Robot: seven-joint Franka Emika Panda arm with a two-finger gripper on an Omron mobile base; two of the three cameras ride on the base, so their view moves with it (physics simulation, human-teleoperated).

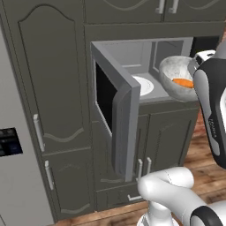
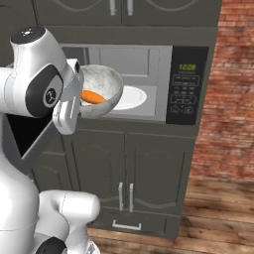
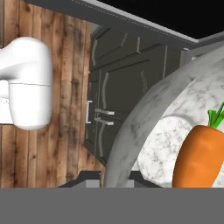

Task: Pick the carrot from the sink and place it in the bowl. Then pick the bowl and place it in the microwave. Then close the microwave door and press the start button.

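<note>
My gripper (image 3: 114, 177) is shut on the near rim of the pale marbled bowl (image 1: 172, 75) (image 2: 106, 79) (image 3: 144, 113) and holds it in the air just in front of the microwave's open cavity (image 1: 145, 55) (image 2: 144, 64). The orange carrot (image 1: 182, 82) (image 2: 92, 96) (image 3: 199, 157) lies inside the bowl, its green top pointing up in the hand view. The microwave door (image 1: 121, 114) (image 2: 30, 141) stands swung wide open to the left. A white turntable plate (image 1: 145, 85) (image 2: 130, 97) lies in the cavity. The black keypad (image 2: 186, 84) is at the right. The sink is out of view.
Dark cabinet doors (image 2: 129, 163) lie below the microwave, and a tall cabinet (image 1: 48, 88) stands left of the open door. A grey refrigerator (image 1: 13, 145) is at the far left. A brick wall (image 2: 233, 89) rises at the right above a wooden floor (image 2: 218, 213).
</note>
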